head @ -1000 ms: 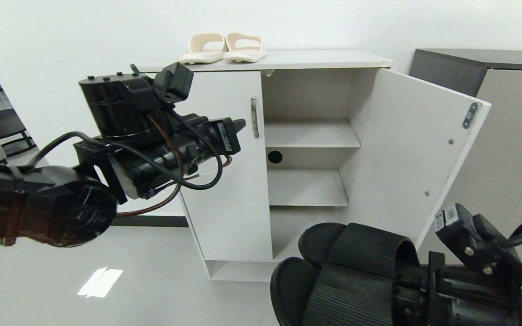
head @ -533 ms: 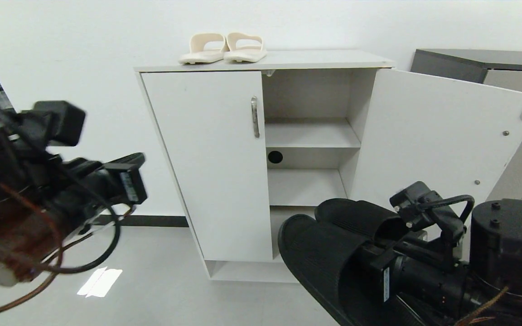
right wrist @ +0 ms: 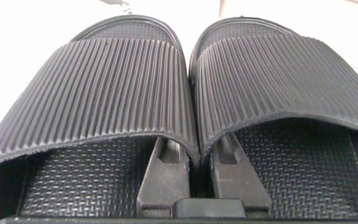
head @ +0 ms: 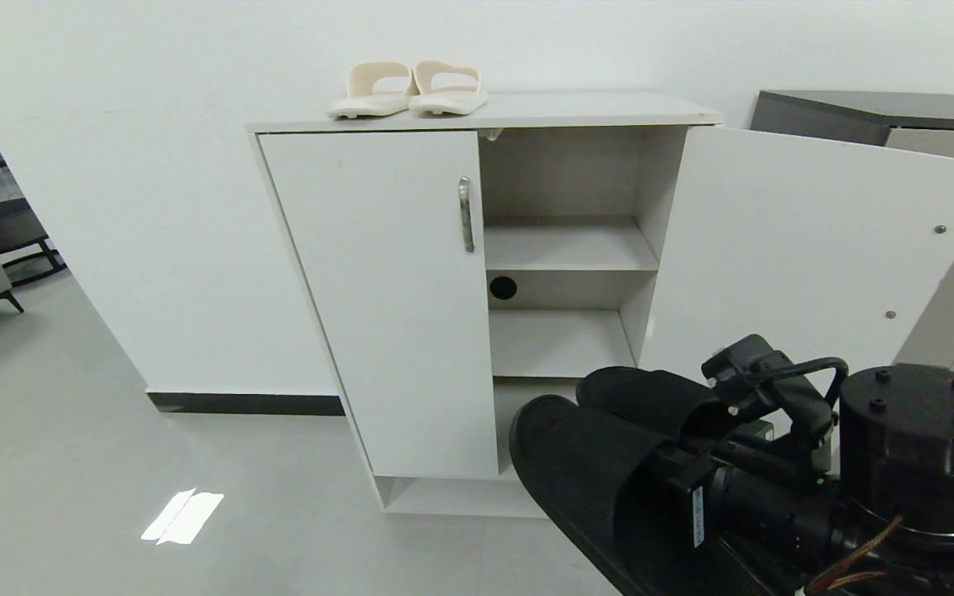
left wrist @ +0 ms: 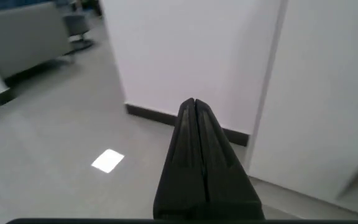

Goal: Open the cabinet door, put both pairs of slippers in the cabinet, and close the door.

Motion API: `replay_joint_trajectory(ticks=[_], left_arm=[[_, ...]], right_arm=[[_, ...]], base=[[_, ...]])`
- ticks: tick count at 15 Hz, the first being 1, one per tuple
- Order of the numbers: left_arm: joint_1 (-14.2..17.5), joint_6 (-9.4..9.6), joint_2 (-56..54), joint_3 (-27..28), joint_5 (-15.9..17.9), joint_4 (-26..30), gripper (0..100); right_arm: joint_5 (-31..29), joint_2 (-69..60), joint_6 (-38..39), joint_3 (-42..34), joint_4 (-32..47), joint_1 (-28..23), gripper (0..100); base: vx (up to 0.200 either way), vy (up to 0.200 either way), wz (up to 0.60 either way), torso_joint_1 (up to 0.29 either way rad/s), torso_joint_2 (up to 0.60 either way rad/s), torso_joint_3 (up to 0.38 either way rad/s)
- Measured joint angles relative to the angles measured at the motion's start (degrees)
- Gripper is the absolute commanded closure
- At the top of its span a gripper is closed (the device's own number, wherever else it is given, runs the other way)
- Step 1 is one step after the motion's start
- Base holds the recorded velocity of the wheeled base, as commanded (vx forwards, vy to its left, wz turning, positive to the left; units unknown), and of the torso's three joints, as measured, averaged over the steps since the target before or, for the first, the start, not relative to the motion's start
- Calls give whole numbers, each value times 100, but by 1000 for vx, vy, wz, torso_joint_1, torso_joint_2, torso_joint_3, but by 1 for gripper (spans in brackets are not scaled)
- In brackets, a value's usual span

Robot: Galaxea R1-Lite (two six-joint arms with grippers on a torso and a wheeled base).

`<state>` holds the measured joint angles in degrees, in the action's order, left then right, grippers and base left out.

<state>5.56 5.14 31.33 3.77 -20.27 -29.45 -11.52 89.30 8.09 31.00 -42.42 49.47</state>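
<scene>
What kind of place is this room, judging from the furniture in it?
Probably an office or similar workroom: a plain white cabinet stands against a bare wall, a grey cabinet is beside it, and a chair stands on a smooth grey floor.

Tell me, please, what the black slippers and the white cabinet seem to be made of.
Black slippers: probably rubber or foam, matte, judging by ribbed straps and studded footbeds. Cabinet: likely laminated board, smooth matte white; flat, even panels suggest it.
</scene>
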Motion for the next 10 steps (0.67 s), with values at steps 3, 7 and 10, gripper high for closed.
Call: replay_joint_trajectory(ticks=[3, 7, 10], left_arm=[[201, 18, -1677, -234, 1152, 1476, 100], [69, -494, -2472, -322, 3419, 2776, 100], [-236, -592, -2659, -344, 2300, 2762, 100]], right_arm=[[6, 23, 9, -49, 4, 0, 100], [15, 102, 9, -82, -9, -5, 100], [24, 158, 16, -90, -16, -28, 100]], base=[[0, 0, 0, 0, 0, 0], [0, 0, 0, 0, 0, 0], [0, 0, 0, 0, 0, 0]])
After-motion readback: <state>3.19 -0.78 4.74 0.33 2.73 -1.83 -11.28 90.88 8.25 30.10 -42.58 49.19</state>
